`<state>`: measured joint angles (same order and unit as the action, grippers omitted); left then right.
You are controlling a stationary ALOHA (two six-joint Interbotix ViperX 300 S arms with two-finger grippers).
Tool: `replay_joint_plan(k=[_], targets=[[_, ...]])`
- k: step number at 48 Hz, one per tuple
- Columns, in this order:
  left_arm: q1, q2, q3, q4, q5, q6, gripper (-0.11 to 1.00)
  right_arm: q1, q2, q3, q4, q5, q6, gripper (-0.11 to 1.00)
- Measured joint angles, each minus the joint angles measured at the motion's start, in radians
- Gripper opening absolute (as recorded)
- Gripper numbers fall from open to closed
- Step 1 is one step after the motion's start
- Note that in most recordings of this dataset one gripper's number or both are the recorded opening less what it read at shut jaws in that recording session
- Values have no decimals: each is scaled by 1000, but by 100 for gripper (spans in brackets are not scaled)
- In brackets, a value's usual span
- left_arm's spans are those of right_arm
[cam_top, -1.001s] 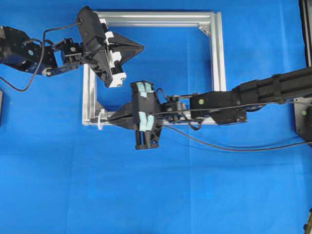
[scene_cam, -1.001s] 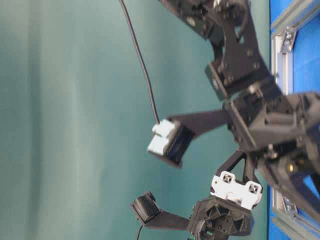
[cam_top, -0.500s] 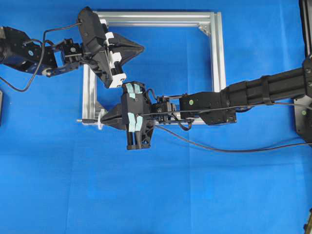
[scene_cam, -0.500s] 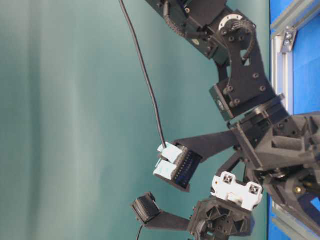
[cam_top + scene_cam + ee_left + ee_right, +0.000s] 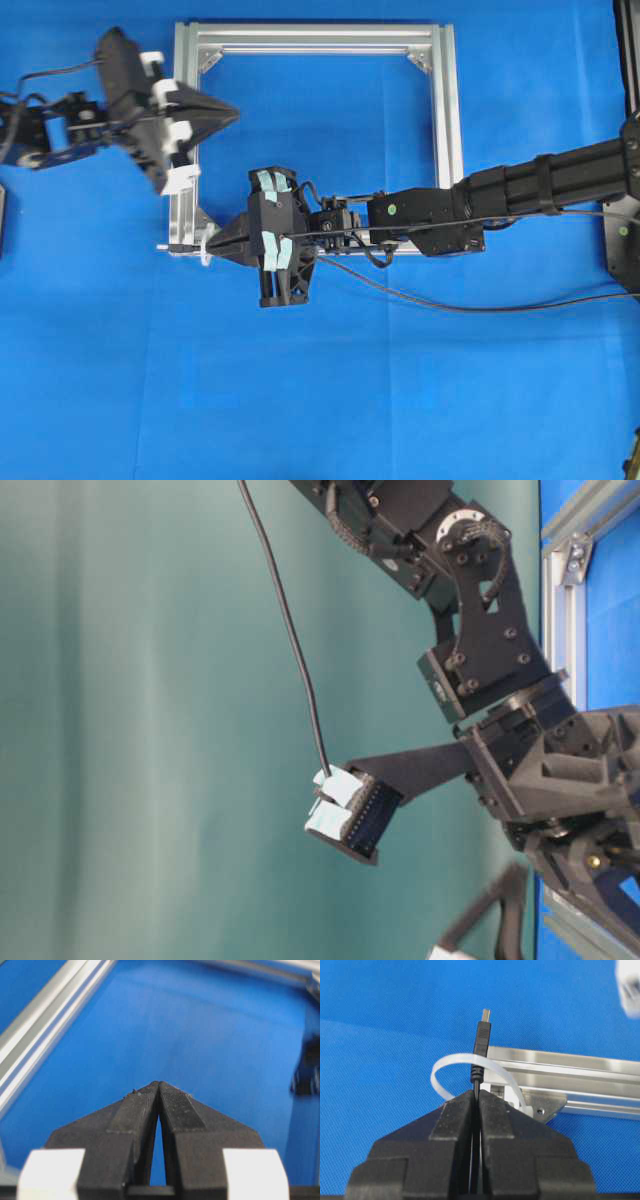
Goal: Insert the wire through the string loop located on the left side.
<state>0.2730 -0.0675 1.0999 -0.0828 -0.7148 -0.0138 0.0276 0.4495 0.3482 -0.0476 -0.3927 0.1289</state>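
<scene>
Wire [image 5: 481, 1042]: thin and black, with a small dark plug and a shiny tip at its end. Sits pinched between the tightly closed fingers of the right gripper [image 5: 477, 1094], right at the front of the right wrist view. Sticks out of the fingertips toward 12 o'clock there. Crosses the white band of the string loop [image 5: 451, 1061], with the shiny tip well past the band. Seen from overhead, pokes out at 9 o'clock of the loop, with the gripper tips at 3 o'clock of it, so runs through the loop.

Just behind the loop: the silver frame [image 5: 580, 1067], lying flat on the blue table [image 5: 380, 1000]. Loop fixed at the frame's corner, at 7 o'clock of the frame from overhead.

Back from the right gripper, at 3 o'clock: the rest of the wire, trailing low across the blue table toward the picture's edge.

Farther off, at 11 o'clock of the loop from overhead: the left gripper [image 5: 232, 112]. Fingers pressed together at the tips, nothing between them. Hangs over the frame's left bar, pointing to 3 o'clock, well apart from the wire and the loop.
</scene>
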Motion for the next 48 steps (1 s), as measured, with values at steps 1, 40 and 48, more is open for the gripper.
replay_joint_plan(k=[1,40,48], targets=[[0,-11,14,0,0,0,0,0,0,0,0,0,0,0],[-91,-402,324,3,89,2,0,0,0,0,0,0,-2,0],[-282,-410,322,5,91,-3,0,0,0,0,0,0,0,0]])
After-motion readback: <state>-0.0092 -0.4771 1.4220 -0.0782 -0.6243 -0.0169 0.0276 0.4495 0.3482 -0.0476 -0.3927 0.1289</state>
